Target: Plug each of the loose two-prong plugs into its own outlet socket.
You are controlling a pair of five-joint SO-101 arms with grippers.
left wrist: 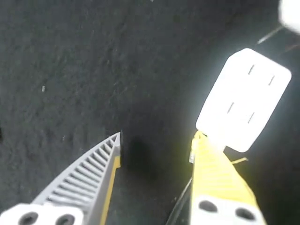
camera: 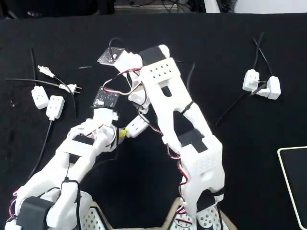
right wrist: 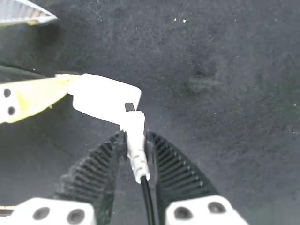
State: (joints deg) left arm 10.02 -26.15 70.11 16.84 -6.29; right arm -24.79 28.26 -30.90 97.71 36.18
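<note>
My right gripper is shut on a white two-prong plug whose black cord runs back between the fingers. The plug's front end meets a white outlet block; the prongs are hidden, so I cannot tell whether they are seated. My left gripper is open, and its yellow fingertip presses against the end of the same outlet block, which lies outside the jaws. From above, the block lies mid-table between the left gripper and the right gripper.
Two loose plugs and two more white outlet blocks lie at the left. A cluster of white outlets with plugs sits at the right. A dark tablet-like panel is at the right edge.
</note>
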